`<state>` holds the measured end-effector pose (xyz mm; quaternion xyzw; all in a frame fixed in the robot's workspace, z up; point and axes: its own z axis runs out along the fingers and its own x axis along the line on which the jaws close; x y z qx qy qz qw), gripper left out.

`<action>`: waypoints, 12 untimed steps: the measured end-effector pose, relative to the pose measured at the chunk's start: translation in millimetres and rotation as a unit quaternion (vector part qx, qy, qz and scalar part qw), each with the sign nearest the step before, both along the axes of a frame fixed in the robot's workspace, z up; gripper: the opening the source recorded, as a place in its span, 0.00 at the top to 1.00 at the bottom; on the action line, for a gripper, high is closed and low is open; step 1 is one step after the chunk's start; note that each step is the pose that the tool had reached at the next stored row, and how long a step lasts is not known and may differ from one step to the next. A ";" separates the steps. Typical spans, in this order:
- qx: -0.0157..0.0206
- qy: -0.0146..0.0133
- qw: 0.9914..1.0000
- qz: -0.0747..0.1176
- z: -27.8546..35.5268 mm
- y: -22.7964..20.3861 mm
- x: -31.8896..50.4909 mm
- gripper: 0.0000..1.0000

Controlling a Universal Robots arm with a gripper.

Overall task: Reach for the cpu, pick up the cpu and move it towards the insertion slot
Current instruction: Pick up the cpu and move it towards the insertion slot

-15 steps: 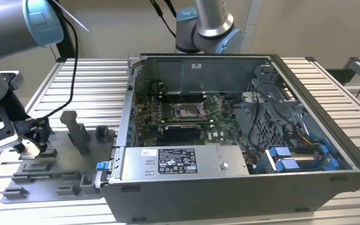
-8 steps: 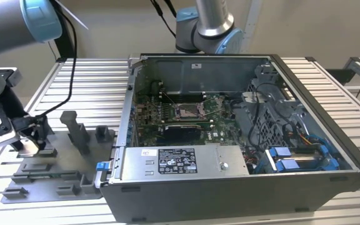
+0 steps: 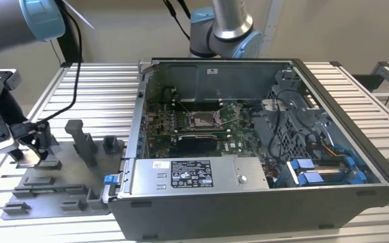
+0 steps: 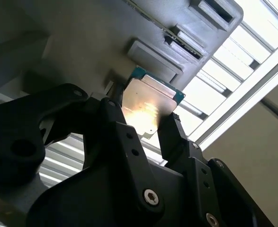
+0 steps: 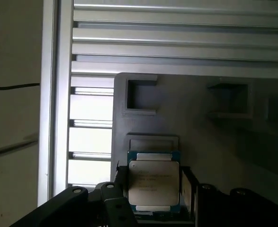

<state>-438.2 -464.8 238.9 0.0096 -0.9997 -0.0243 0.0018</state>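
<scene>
Exterior view: slatted table [image 3: 93, 86], beige wall [image 3: 133, 30]

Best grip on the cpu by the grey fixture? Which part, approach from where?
Hold the thin square silver-topped cpu by two opposite side edges, from above its flat top. It is already held face up in the pincer, above the grey plastic fixture plate, and likely only the edges give purchase.

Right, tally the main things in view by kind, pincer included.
cpu: 1
insertion slot: 1
computer case: 1
grey fixture tray: 1
pincer, closed on the cpu: 1
Total: 5
</scene>
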 end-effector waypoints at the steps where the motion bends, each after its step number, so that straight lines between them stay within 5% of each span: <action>1: 0.000 0.000 1.000 0.000 1.1 0.0 0.0 1.00; 12: 0.000 0.000 1.000 0.000 19.2 -0.1 0.1 1.00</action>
